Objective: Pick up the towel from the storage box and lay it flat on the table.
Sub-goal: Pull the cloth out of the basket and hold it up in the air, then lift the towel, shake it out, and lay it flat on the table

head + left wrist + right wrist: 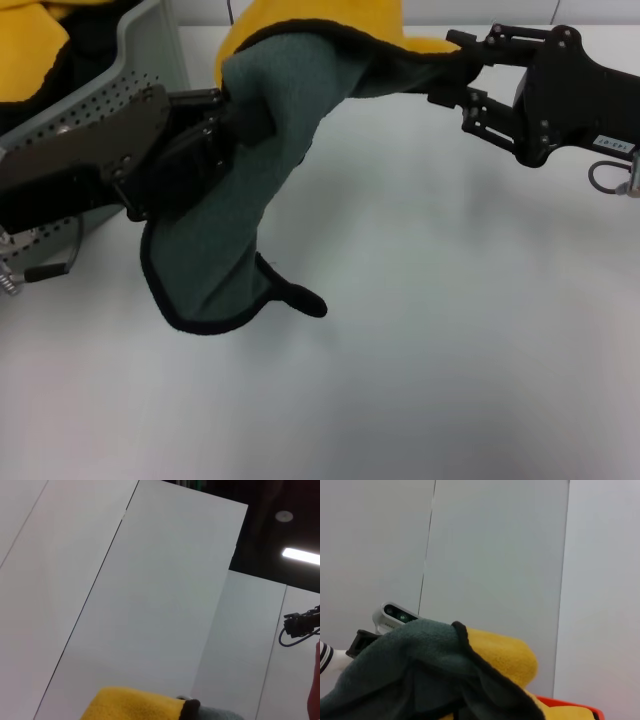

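Note:
The towel (pixel 262 170), grey-green with a yellow back and black edging, hangs stretched between my two grippers above the white table (pixel 450 340). My left gripper (pixel 235 118) is shut on its left part, next to the storage box (pixel 110 90). My right gripper (pixel 460 68) is closing on its upper right edge. The towel's lower corner (pixel 300 297) hangs above the tabletop. The towel's yellow face shows in the left wrist view (pixel 135 705), and both faces show in the right wrist view (pixel 435 680).
The light grey perforated storage box stands at the far left and holds other bunched yellow cloths (pixel 30 50). The table stretches to the right and toward the front.

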### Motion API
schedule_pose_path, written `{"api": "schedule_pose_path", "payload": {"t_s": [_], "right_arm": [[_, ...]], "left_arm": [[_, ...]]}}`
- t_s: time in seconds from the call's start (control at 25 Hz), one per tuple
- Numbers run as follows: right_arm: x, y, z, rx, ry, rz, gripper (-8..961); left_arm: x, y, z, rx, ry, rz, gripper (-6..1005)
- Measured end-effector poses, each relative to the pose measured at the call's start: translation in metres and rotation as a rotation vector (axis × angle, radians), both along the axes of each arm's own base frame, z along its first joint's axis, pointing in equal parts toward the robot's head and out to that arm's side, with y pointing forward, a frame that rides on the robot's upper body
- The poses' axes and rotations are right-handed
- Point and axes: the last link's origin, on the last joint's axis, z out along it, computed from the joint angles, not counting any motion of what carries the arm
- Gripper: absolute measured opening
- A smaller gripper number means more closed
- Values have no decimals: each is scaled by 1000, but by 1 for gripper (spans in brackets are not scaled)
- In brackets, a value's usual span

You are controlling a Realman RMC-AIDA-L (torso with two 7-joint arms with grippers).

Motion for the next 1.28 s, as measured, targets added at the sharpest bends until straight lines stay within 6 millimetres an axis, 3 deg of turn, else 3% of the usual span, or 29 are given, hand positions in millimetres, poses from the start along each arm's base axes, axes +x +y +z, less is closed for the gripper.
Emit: {"api": "schedule_pose_path", "payload": {"t_s": [0.44, 0.68, 0.76, 0.88, 1.12, 1.28], "right_arm": [[3, -10, 4, 41, 25, 55, 225], [6, -12, 10, 77, 61, 49, 35], [5, -11, 12, 87, 64, 56, 25], [-6, -8, 23, 118, 62, 109, 10], [-46, 3, 54, 220, 12, 230, 10], [-73, 11, 78, 279, -29, 279, 10]], "left_arm": [[-8, -2, -6, 28, -15, 22, 68], [-12, -5, -12, 23, -25, 39, 70], [-14, -6, -14, 15, -28, 49, 71], [-19, -10, -24, 2, -26, 71, 72], [-24, -20, -61, 50, 16, 91, 74], [-30, -29, -73, 59, 2, 123, 75]]}}
